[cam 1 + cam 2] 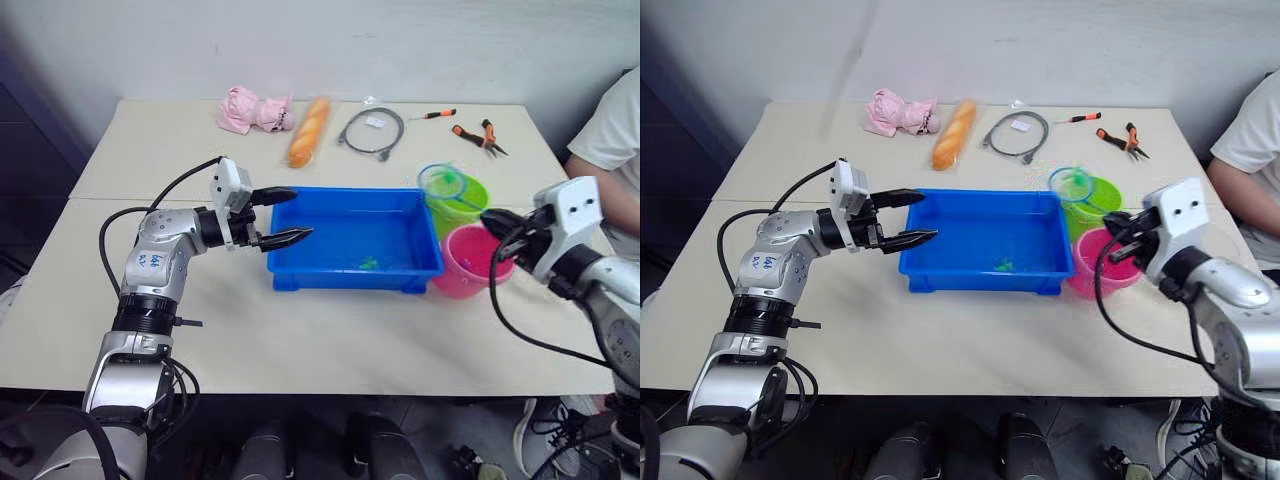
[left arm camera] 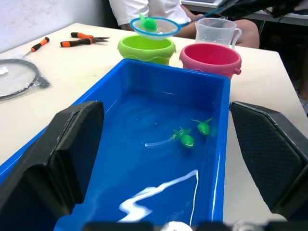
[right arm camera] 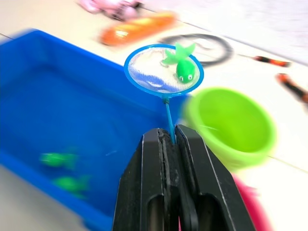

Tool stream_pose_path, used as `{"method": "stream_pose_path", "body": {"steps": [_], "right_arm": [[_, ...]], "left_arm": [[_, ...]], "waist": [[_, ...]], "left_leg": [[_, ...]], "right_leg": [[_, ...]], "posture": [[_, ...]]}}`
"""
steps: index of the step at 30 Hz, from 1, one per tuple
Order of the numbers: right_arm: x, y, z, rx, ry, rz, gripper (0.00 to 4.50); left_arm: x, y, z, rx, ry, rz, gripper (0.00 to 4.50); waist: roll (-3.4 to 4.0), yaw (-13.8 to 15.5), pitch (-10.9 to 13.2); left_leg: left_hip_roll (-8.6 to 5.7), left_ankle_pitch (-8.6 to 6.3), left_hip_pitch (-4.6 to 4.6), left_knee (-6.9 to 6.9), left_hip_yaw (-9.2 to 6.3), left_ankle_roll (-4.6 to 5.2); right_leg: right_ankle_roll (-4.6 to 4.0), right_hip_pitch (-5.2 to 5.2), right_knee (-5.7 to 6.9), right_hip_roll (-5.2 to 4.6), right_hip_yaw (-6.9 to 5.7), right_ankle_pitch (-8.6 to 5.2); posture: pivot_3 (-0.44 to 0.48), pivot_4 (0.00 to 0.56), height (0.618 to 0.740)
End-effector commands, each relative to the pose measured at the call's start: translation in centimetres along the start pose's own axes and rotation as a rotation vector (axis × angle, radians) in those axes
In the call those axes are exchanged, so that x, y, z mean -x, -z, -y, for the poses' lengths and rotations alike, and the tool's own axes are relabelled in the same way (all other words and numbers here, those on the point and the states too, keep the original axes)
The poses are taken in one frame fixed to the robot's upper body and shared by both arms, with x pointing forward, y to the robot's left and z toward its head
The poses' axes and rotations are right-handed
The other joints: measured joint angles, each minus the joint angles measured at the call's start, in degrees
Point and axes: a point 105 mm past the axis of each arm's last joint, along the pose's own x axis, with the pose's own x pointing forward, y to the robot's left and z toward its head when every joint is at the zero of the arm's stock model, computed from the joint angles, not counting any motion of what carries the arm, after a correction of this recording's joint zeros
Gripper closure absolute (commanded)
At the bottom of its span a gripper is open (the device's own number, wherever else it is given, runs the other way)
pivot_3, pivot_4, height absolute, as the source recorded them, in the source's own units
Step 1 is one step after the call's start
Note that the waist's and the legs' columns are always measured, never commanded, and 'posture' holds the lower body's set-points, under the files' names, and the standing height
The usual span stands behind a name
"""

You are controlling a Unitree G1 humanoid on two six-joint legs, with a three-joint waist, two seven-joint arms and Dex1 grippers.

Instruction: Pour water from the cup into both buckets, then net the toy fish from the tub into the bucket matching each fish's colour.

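Left gripper (image 1: pixel 292 214) at the left end of the tub (image 1: pixel 300 270), fingers spread wide, one over the rim and one outside it, holding nothing; tub bright blue, shallow, rectangular, water inside with two green fish (image 2: pixel 186 140) near its front wall, just right of the middle; net (image 3: pixel 163 69) has a light blue round hoop, fine mesh and a thin blue handle, one green fish (image 3: pixel 182 64) lying in the mesh; hoop sits over the left edge of the green bucket (image 1: pixel 470 196), just past the tub's right far corner; pink bucket (image 1: pixel 462 268) in front of the green one, touching the tub's right end; clear cup (image 2: pixel 217 31) behind the pink bucket in the left wrist view; right gripper (image 3: pixel 174 139) clamped tight on the net handle, hoop straight ahead of its fingertips, gripper above the pink bucket.
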Motion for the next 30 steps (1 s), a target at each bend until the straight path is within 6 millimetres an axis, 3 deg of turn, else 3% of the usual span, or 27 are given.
{"method": "stream_pose_path", "body": {"steps": [1, 5, 9, 21, 30], "right_arm": [[0.2, -1.0, 3.2, 0.167, 0.133, 0.027, 4.5], [-0.1, 0.0, 4.9, 0.435, 0.188, -0.042, 4.5], [-0.3, 0.7, 6.7, 0.533, 0.292, -0.079, 4.5], [-1.4, 2.2, 4.6, 0.862, 0.194, -0.082, 4.5], [-1.5, 3.4, 4.9, 1.138, 0.186, -0.139, 4.5]], "left_arm": [[-0.1, -1.0, 0.5, -0.031, 0.024, 0.027, 0.04], [-0.2, -1.0, 0.6, -0.026, 0.022, 0.034, 0.04], [-0.7, -1.2, 0.7, -0.023, 0.021, 0.048, 0.04], [-1.0, -1.2, 1.2, -0.009, 0.015, 0.058, 0.04], [-0.9, -1.3, 1.5, 0.004, 0.016, 0.06, 0.04]], "waist": [[0.0, 0.0, 0.0], [0.0, -0.1, 0.0], [0.0, -0.1, 0.0], [0.0, -0.1, 0.0], [0.0, -0.1, 0.0]], "left_leg": [[0.0, 0.0, 0.0, 0.0, 0.0, 0.0], [0.0, 0.01, 0.02, 0.0, 0.05, -0.01], [0.0, 0.02, 0.05, 0.01, 0.11, -0.01], [0.03, 0.07, 0.07, 0.01, 0.11, -0.07], [0.02, 0.09, 0.07, 0.04, 0.12, -0.09]], "right_leg": [[0.0, 0.0, 0.0, 0.0, 0.0, 0.0], [0.0, 0.0, 0.02, 0.0, 0.01, 0.0], [0.0, -0.01, 0.04, 0.0, 0.01, 0.0], [0.0, 0.0, 0.06, 0.01, 0.02, 0.0], [0.0, 0.0, 0.09, 0.0, 0.06, 0.0]], "posture": [[0.0, 0.15, 0.738], [0.0, 0.15, 0.738], [0.0, 0.15, 0.738], [0.0, 0.15, 0.738], [0.0, 0.15, 0.738]]}}
